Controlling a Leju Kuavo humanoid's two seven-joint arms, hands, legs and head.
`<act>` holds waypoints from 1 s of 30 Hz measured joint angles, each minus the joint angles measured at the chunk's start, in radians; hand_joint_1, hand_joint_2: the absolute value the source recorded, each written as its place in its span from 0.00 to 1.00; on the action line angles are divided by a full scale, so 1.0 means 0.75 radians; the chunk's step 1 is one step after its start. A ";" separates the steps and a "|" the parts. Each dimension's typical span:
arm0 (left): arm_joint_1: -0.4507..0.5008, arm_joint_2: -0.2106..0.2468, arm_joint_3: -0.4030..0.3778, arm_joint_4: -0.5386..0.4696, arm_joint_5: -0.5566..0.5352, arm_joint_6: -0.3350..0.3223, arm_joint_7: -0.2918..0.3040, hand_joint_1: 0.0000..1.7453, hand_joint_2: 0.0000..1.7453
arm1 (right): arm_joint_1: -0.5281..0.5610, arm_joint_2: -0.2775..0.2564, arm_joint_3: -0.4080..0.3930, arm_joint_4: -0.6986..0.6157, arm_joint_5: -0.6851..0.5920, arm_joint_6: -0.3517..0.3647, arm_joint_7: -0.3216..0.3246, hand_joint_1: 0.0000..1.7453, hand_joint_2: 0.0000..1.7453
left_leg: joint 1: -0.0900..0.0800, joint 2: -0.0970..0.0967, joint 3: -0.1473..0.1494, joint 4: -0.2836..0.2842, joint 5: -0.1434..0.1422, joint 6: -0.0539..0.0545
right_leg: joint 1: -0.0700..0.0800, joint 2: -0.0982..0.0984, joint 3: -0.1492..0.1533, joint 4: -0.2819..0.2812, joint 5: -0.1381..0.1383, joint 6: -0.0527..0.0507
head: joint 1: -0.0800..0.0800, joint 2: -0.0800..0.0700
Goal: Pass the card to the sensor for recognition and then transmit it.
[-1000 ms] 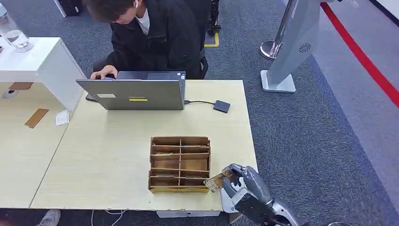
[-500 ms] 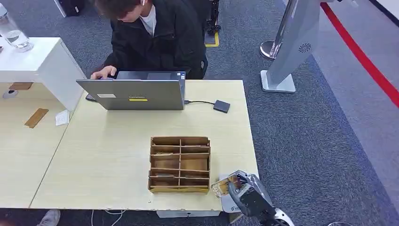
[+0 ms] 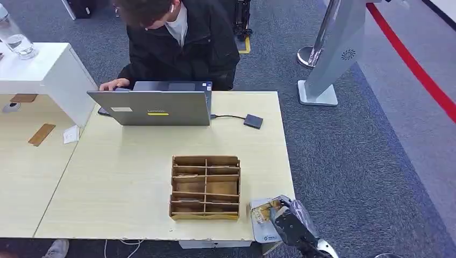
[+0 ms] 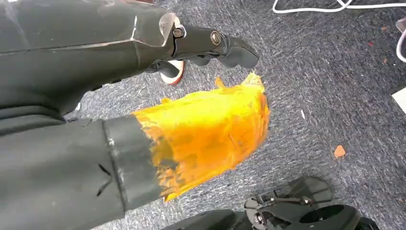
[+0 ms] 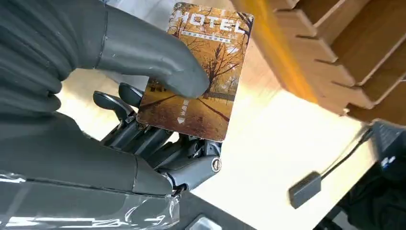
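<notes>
**Hotel card held in the right hand, right over the sensor**

Your right hand [image 5: 143, 120] pinches a hotel card [image 5: 201, 76] between the thick thumb on its printed face and the darker fingers [image 5: 139, 129] behind it. The grip covers the card's lower part, and the end printed "HOTEL" sticks out free. From the head view, the right hand [image 3: 287, 223] sits at the near right corner of the table [image 3: 118, 177], above the white sensor [image 3: 263, 234], just beside the wooden sorting box [image 3: 205, 187].

The small dark box [image 3: 253, 121] lies at the far side of the table, cabled to a laptop [image 3: 153, 107] where a person [image 3: 183, 40] is working. The sensor is right beneath the card.

Your left hand [image 4: 210, 43] hangs over the carpet with its fingers open, holding nothing.

Risks, as judgement: the pinch is shallow, so a fast reach could twist or drop the card. A low path could catch the sorting box. The sensor is well clear of the dark box's cable and the person's hand [image 3: 114, 84].
</notes>
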 joint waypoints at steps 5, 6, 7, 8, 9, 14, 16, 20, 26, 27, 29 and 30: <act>0.000 0.000 0.005 0.000 -0.004 0.003 0.003 0.00 0.00 | 0.001 0.004 -0.007 0.022 0.034 -0.026 0.037 1.00 1.00 | 0.000 0.000 0.000 0.000 0.000 0.000 | 0.000 0.000 0.000 0.000 0.000 0.000 | 0.000 0.000; 0.000 0.000 0.005 0.000 -0.005 0.003 0.004 0.00 0.00 | 0.002 0.005 -0.008 0.023 0.037 -0.028 0.040 1.00 1.00 | 0.000 0.000 0.000 0.000 0.000 0.000 | 0.000 0.000 0.000 0.000 0.000 0.000 | 0.000 0.000; 0.000 0.000 0.011 0.000 -0.007 0.003 0.007 0.00 0.00 | 0.002 0.008 -0.012 0.030 0.048 -0.036 0.050 1.00 1.00 | 0.000 0.000 0.000 0.000 0.000 0.000 | 0.000 0.000 0.000 0.000 0.000 0.000 | -0.001 0.000; 0.001 -0.001 0.014 0.000 -0.008 0.003 0.007 0.00 0.00 | 0.002 0.011 -0.016 0.036 0.056 -0.041 0.059 1.00 1.00 | 0.000 0.000 0.000 0.000 0.000 0.000 | 0.000 0.000 0.000 0.000 0.000 0.000 | 0.000 0.000; 0.001 -0.001 0.016 0.001 -0.008 0.003 0.008 0.00 0.00 | 0.002 0.012 -0.018 0.041 0.064 -0.041 0.068 1.00 1.00 | 0.000 0.000 0.000 0.000 0.000 0.000 | 0.000 0.000 0.000 0.000 0.000 0.000 | 0.000 0.000; 0.001 -0.001 0.022 0.001 -0.014 0.003 0.010 0.00 0.00 | 0.001 0.018 -0.021 0.061 0.120 -0.044 0.108 1.00 1.00 | 0.000 0.000 0.000 0.000 0.000 0.000 | 0.000 0.000 0.000 0.000 0.000 0.000 | 0.000 0.000; 0.001 -0.002 0.023 0.001 -0.017 0.003 0.011 0.00 0.00 | 0.001 0.022 -0.021 0.069 0.141 -0.050 0.118 1.00 1.00 | 0.000 0.000 0.000 0.000 0.000 0.000 | 0.000 0.000 0.000 0.000 0.000 0.000 | 0.000 0.000; 0.001 -0.002 0.024 0.001 -0.019 0.003 0.012 0.00 0.00 | 0.000 0.030 -0.020 0.084 0.175 -0.066 0.142 1.00 1.00 | 0.000 0.000 0.000 0.000 0.000 0.000 | 0.000 0.000 0.000 0.000 0.000 0.000 | 0.000 0.000; 0.001 -0.006 0.032 0.001 -0.022 0.004 0.014 0.00 0.00 | -0.007 0.048 -0.020 0.116 0.223 -0.090 0.169 1.00 1.00 | 0.000 0.000 0.000 0.000 0.000 0.000 | 0.000 0.000 0.000 0.000 0.000 0.000 | 0.000 0.000; 0.001 -0.006 0.033 0.001 -0.022 0.004 0.014 0.00 0.00 | -0.009 0.051 -0.020 0.122 0.226 -0.091 0.170 1.00 1.00 | 0.000 0.000 0.000 0.000 0.000 0.000 | 0.000 0.000 0.000 0.000 0.000 0.000 | -0.001 0.000; 0.001 -0.007 0.034 0.001 -0.023 0.004 0.014 0.00 0.00 | -0.011 0.056 -0.020 0.130 0.230 -0.095 0.170 1.00 1.00 | 0.000 0.000 0.001 0.000 0.000 0.000 | 0.000 0.000 0.001 0.000 0.000 0.000 | -0.001 0.000; 0.001 -0.007 0.034 0.001 -0.023 0.004 0.014 0.00 0.00 | -0.012 0.058 -0.020 0.133 0.238 -0.099 0.174 1.00 1.00 | 0.000 0.000 0.001 0.000 0.000 0.000 | 0.000 0.000 0.001 0.000 0.000 0.000 | 0.000 0.000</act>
